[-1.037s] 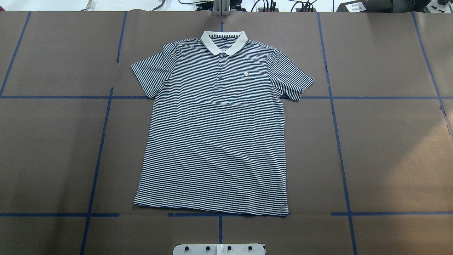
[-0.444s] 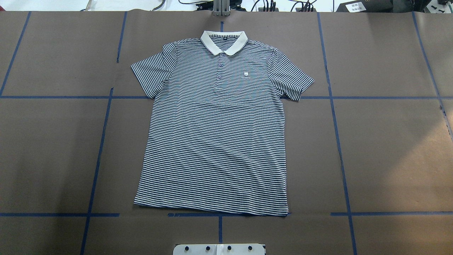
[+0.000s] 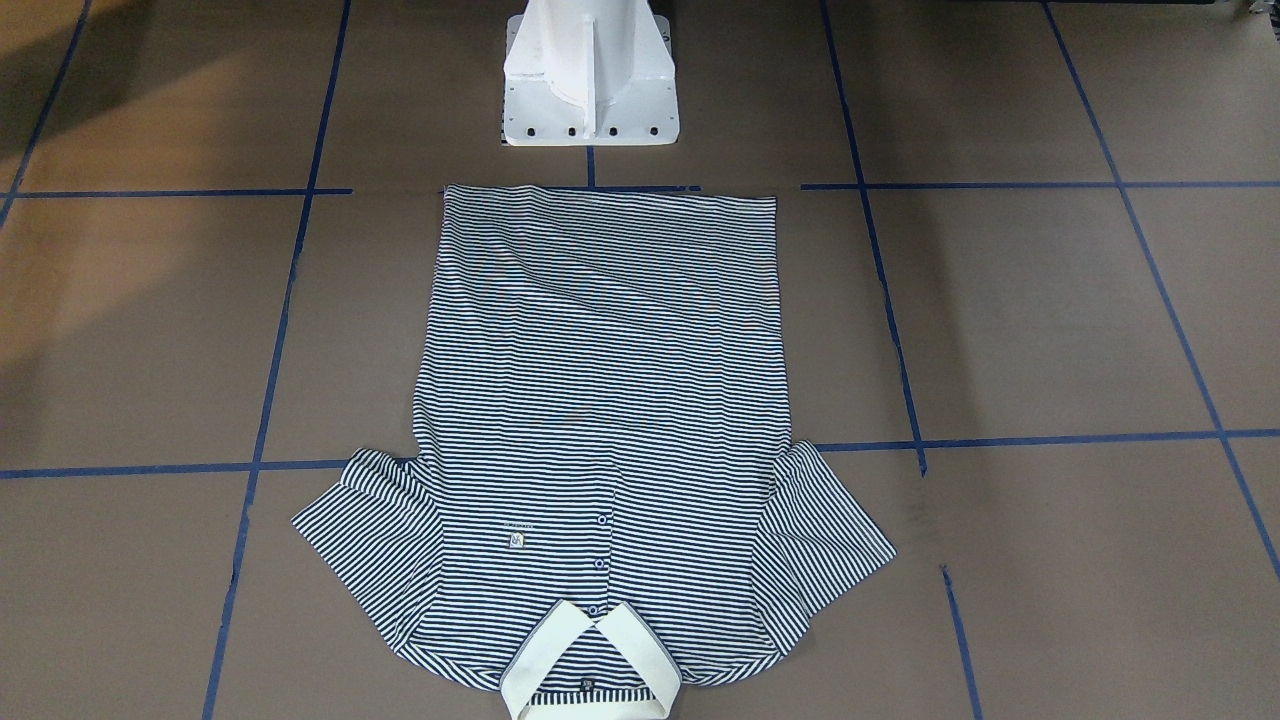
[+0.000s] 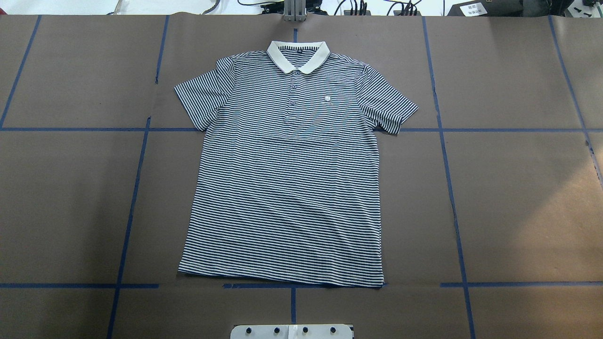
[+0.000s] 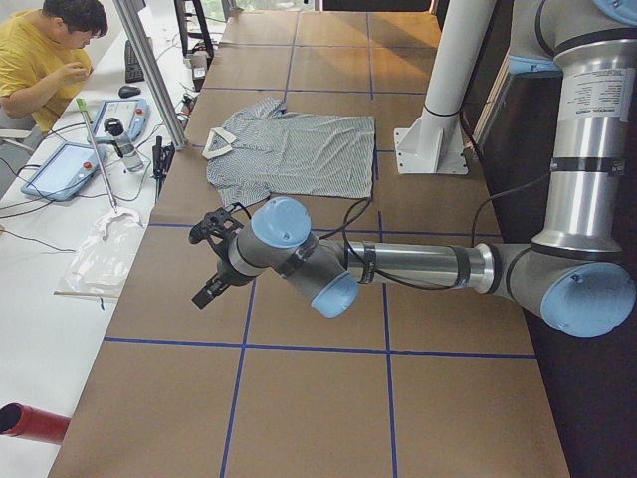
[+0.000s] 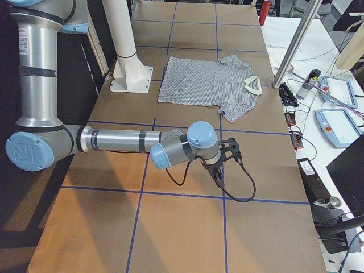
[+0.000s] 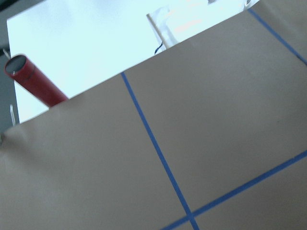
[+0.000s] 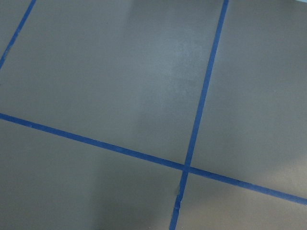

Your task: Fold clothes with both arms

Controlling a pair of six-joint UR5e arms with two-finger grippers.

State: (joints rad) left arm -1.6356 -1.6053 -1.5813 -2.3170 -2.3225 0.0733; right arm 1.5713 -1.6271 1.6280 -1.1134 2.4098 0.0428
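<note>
The striped polo shirt (image 4: pixel 287 179) lies flat and face up on the brown table, cream collar (image 4: pixel 297 56) at the far edge, both sleeves spread. It also shows in the front view (image 3: pixel 600 380). No arm is in the overhead or front views. In the left side view my left gripper (image 5: pixel 209 284) hangs over bare table well short of the shirt (image 5: pixel 294 149). In the right side view my right gripper (image 6: pixel 222 168) hangs over bare table on the other side of the shirt (image 6: pixel 205 82). Both are open. Both wrist views show table and tape.
Blue tape lines (image 4: pixel 450 188) grid the brown table. The white pedestal base (image 3: pixel 588 70) stands just behind the hem. A red cylinder (image 7: pixel 33 81) lies past the table's left end. An operator (image 5: pixel 40 60) and teach pendants (image 6: pixel 335 122) are beyond the far edge.
</note>
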